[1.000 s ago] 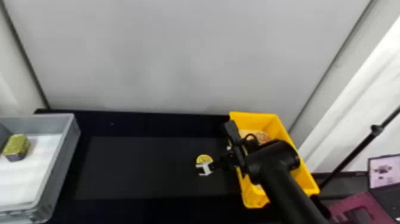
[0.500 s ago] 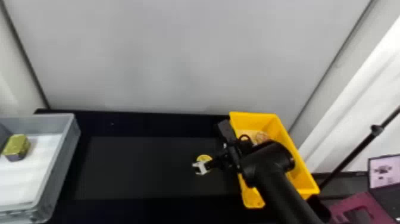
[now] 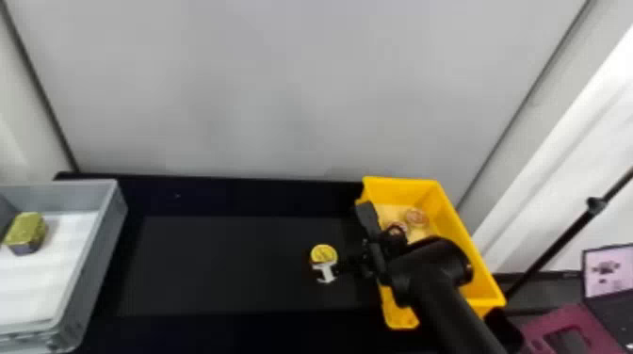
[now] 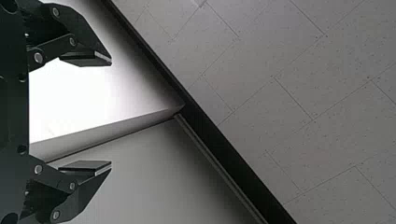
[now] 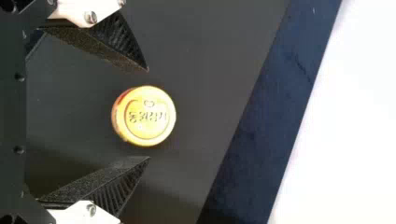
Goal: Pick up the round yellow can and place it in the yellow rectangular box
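Your left gripper (image 4: 111, 114) has its jaws open in the left wrist view, with no object between them. At the head view's left, you have one gray bin (image 3: 96, 259), cut off by the edge, its white bottom holding one greenish-gold block-shaped can (image 3: 24, 230); you can't see all of that bin's inside. To the right comes the black surface (image 3: 212, 263), with the one round yellow can (image 3: 324, 253) on it, lid up. Part of the can's near side is hidden from your head view by a pale part of your right gripper (image 3: 332, 269). The right wrist view shows you those jaws open, with the can framed between their tips and a gap showing on either side. Next is one yellow box (image 3: 485, 277), partly covered by your right arm (image 3: 447, 301); you can count two round reddish things (image 3: 417, 216) inside, one partly hidden, but can't tell whether the arm covers more. Farther right are one dark pole (image 3: 560, 245), one maroon item (image 3: 546, 325) and one laptop (image 3: 607, 273), all cut off.
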